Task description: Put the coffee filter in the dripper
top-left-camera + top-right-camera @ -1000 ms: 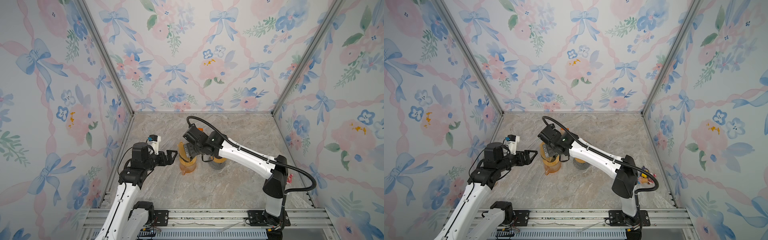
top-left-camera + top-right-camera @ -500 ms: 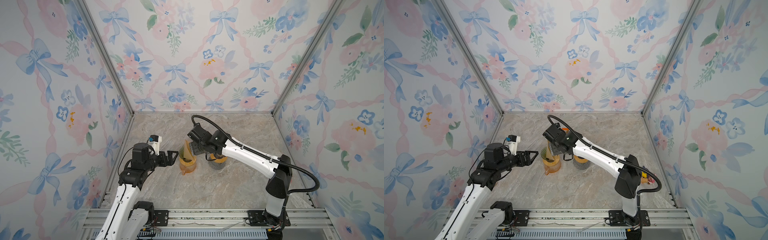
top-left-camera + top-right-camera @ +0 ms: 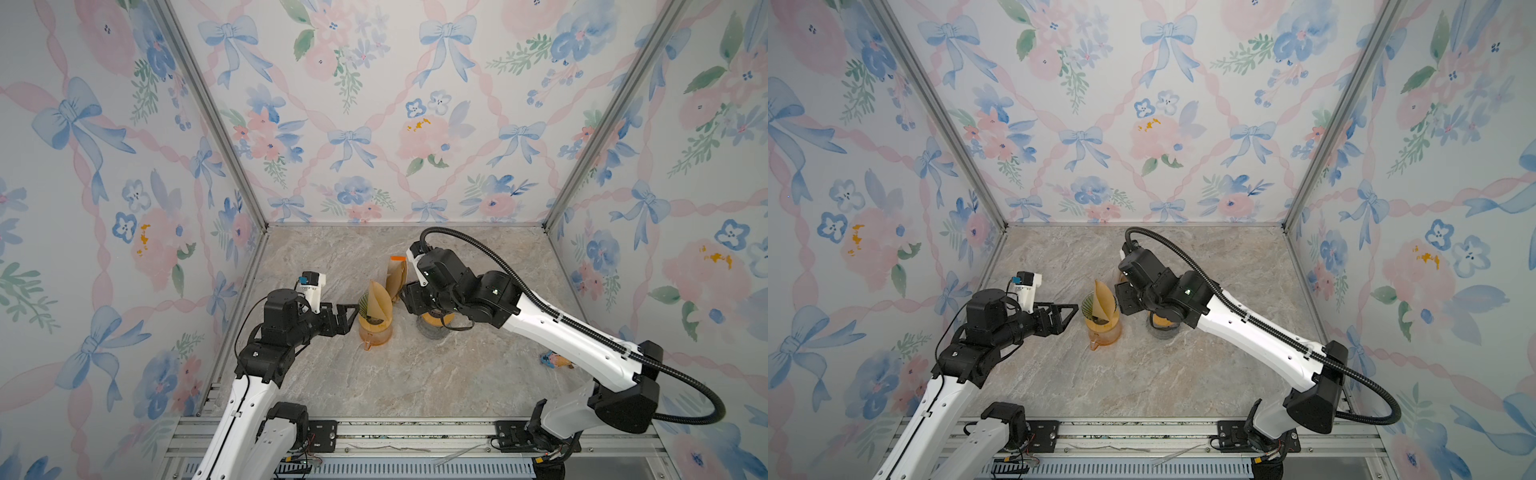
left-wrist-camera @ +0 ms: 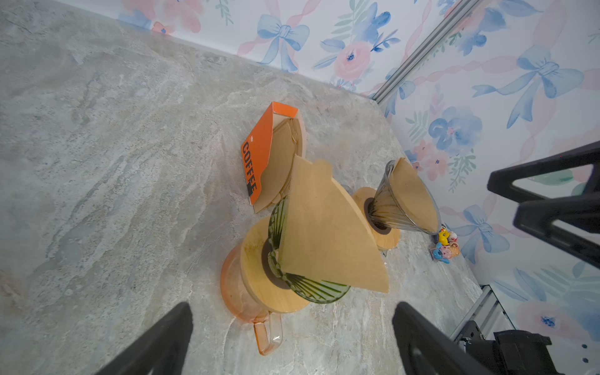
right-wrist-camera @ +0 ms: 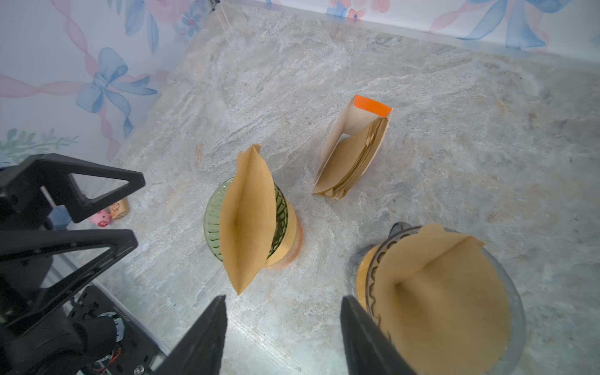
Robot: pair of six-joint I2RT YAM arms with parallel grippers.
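The coffee filter (image 5: 250, 214) stood point-down in the green dripper (image 5: 212, 220) and was only slightly spread open. Most of the brown paper rose well above the rim. It looked like a flat wedge in the left wrist view (image 4: 324, 227). The dripper sat on a wooden collar (image 4: 259, 259) over the orange carafe (image 3: 376, 332), which rested on the marbled surface (image 3: 415, 374) near the middle.

The left claw (image 3: 351, 318) hung just beside the dripper on its left. Its jaws were spread wide and empty, and touched neither glass nor paper. The right claw (image 5: 284, 302) was also released, with clear space between its two dark fingers and nothing gripped. In both top views it hovered just to the right of the filter (image 3: 1102, 301), apart from it.

Behind the green dripper stood the orange filter box (image 4: 256, 152), open at the top with a stack of brown filters leaning inside. To the right was a second dripper (image 4: 402, 207) of clear glass on its own wooden collar. Its paper liner (image 5: 438, 308) was opened out against the walls and sat largely under the right arm in a top view. Small bright toys (image 3: 555, 359) lay well apart on the surface, near the right wall.
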